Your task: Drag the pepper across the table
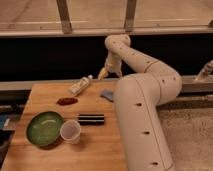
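End effector [103, 74] hangs over the far edge of the desk [100, 147], pepper [67, 101] untouched.
The pepper lies flat at back left, near a bottle [81, 85]. The raised arm probably allows a descent clear of it. Clenched or released: released.

The pepper [67, 101] lay on the table [97, 150], toward its far left part. From the pepper, the bottle [80, 85] lay at one o'clock, the cloth [107, 94] at three, the bar [91, 119] at four and the bowl [45, 128] at seven. The cup [70, 131] stood just beside the bowl, at its three o'clock. The gripper [103, 74] hung at two o'clock from the bottle, by the table's far edge.
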`<action>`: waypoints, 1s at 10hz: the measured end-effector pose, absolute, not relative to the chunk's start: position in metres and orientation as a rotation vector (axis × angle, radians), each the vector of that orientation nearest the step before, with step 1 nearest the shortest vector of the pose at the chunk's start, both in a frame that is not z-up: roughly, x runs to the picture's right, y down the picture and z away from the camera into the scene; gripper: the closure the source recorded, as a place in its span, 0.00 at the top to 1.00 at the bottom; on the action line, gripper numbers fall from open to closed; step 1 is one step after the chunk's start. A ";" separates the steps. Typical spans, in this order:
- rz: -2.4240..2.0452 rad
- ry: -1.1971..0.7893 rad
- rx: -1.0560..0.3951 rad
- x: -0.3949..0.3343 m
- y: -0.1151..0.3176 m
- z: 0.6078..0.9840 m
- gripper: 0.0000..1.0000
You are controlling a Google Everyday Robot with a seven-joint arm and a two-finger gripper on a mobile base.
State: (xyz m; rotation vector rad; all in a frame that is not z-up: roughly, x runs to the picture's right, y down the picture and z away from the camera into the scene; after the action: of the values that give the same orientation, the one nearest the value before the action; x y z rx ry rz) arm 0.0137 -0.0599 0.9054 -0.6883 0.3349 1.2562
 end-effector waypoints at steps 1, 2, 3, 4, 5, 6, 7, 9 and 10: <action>1.216 0.322 -0.693 -0.004 -0.060 0.904 0.80; 1.158 0.305 -0.701 -0.026 -0.058 0.900 0.80; 1.087 0.281 -0.710 -0.052 -0.052 0.893 0.80; 1.039 0.267 -0.714 -0.068 -0.046 0.886 0.80; 0.967 0.241 -0.725 -0.089 -0.034 0.874 0.80; 0.915 0.210 -0.743 -0.107 -0.025 0.865 0.80; 0.866 0.163 -0.789 -0.129 -0.014 0.855 0.80; 0.826 0.126 -0.831 -0.144 -0.004 0.845 0.80; 0.827 0.125 -0.830 -0.144 -0.004 0.845 0.80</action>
State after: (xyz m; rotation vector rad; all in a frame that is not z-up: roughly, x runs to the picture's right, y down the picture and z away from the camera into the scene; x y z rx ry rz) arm -0.1444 -0.0039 0.8449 -0.8300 0.1252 0.8270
